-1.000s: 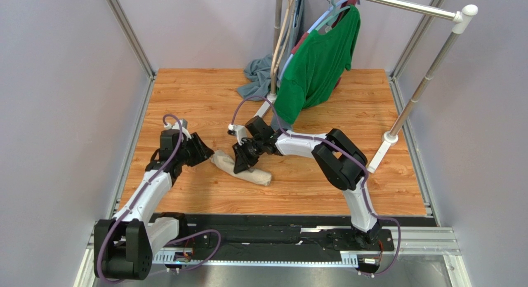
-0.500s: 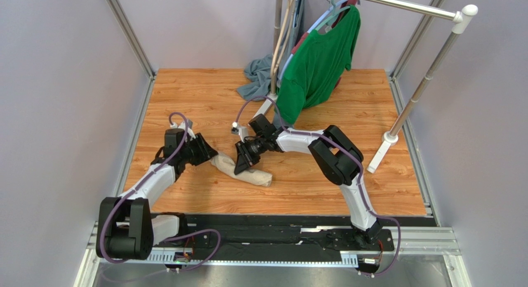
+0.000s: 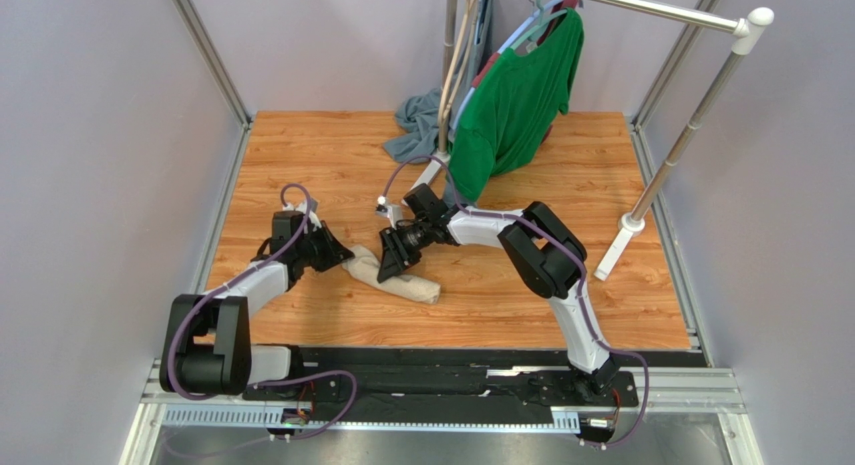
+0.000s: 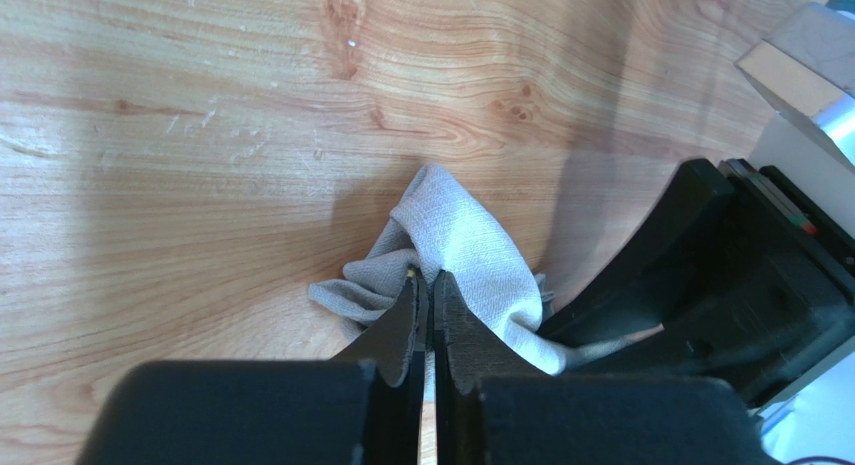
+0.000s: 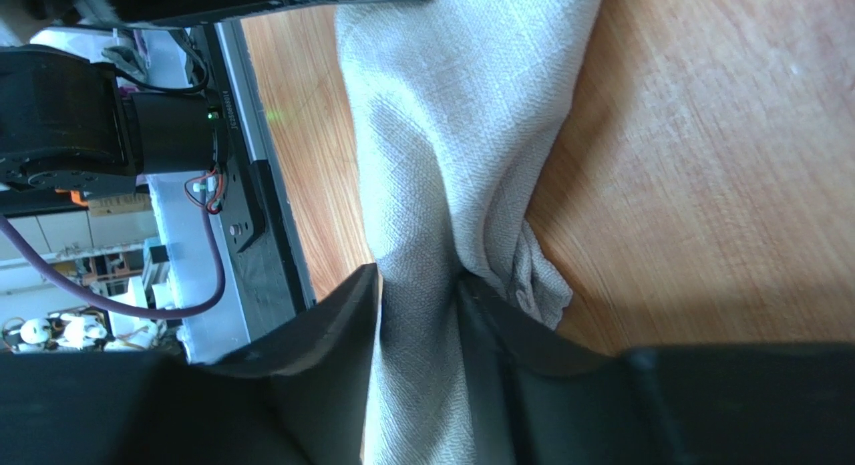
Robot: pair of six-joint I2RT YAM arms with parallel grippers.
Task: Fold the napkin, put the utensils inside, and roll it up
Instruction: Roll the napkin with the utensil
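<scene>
The beige napkin (image 3: 393, 276) lies as a rolled bundle slanting across the wooden table (image 3: 301, 164). My left gripper (image 3: 342, 255) is at the roll's left end. In the left wrist view its jaws (image 4: 426, 278) are shut, with bunched napkin (image 4: 472, 245) pinched at the tips. My right gripper (image 3: 389, 268) straddles the roll's middle. In the right wrist view its fingers (image 5: 419, 280) press either side of the napkin (image 5: 462, 114), which narrows between them. The utensils are hidden.
A green shirt (image 3: 517, 94) hangs from a metal rack at the back. A grey-blue cloth (image 3: 413, 124) is heaped beside it. The rack's slanted pole stands on a foot (image 3: 632, 222) at the right. Grey walls close in the table's sides.
My left arm has reached right to the roll's end, and its jaws have gone from open to shut. The right gripper has turned slightly over the roll.
</scene>
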